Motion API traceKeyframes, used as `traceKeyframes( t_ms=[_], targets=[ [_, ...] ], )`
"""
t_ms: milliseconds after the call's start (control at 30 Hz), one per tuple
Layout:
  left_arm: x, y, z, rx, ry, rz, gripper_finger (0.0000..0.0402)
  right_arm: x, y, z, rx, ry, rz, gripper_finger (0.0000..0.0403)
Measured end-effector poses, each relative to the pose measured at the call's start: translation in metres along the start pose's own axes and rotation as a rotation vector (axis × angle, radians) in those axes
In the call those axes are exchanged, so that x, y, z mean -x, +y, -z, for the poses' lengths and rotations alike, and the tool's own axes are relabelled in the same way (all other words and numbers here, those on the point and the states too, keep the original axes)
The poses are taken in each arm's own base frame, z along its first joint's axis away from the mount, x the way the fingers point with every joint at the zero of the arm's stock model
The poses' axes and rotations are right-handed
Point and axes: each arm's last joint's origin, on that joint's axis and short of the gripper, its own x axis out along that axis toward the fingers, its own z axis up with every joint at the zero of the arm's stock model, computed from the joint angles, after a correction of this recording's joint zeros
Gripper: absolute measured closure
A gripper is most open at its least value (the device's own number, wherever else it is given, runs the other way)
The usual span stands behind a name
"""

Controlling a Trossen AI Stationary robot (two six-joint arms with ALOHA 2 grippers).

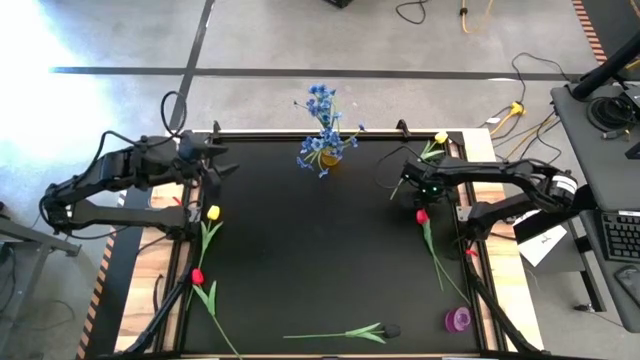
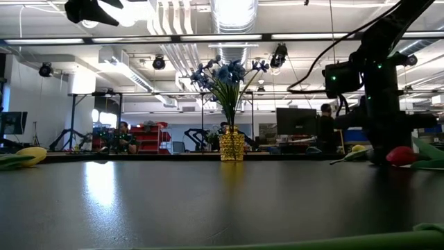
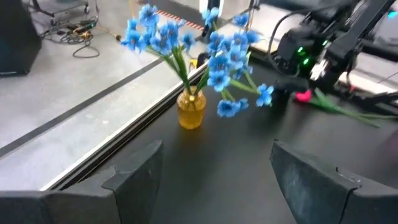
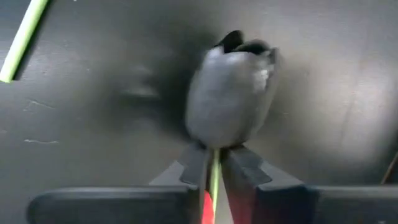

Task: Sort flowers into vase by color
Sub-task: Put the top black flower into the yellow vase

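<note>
An amber vase point(image 1: 328, 158) with bushy blue sprigs point(image 1: 322, 105) stands at the table's far edge; it also shows in the low view point(image 2: 232, 144) and the left wrist view point(image 3: 191, 111). My right gripper point(image 1: 420, 192) is low over the table's right side, shut on a tulip with a dark grey, near-black head point(image 4: 230, 93). A red tulip point(image 1: 422, 215) lies just nearer. My left gripper point(image 1: 215, 160) hangs open at the far left, facing the vase point(image 3: 214, 168). On the table lie yellow tulips point(image 1: 212, 212) point(image 1: 440, 138), two red ones point(image 1: 197, 275) and a black one point(image 1: 390, 330). My right gripper pinches the tulip's thin green stem point(image 4: 213, 169) between its two fingers, right below the dark head. The fingers come from above, pointing down, and lie across the stem. The head sits close over the black table top; whether it touches the table, I cannot tell.
A small purple vase point(image 1: 460, 320) stands at the near right corner. Another green stem point(image 4: 22, 40) lies beside the held tulip. The table's middle point(image 1: 320, 250) is bare black surface. Cables run on the floor beyond the far edge; people sit far back in the room.
</note>
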Motion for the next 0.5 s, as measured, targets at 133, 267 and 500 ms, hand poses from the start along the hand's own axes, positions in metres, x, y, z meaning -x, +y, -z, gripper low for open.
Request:
traceKeyframes(
  t_ms=[133,267,500],
  targets=[
    [0.004,-0.001,-0.006,0.000,-0.068,0.046,0.0121,0.015,0.006,-0.006,0.023,-0.076,-0.021,0.0390],
    [0.006,-0.002,-0.010,-0.010,-0.110,0.083,0.0121,0.056,0.020,-0.021,0.052,-0.276,-0.108,0.0392],
    [-0.001,-0.010,-0.014,-0.053,-0.106,0.210,0.0121,0.143,0.046,-0.045,0.214,-0.733,-0.320,0.0393]
  ],
)
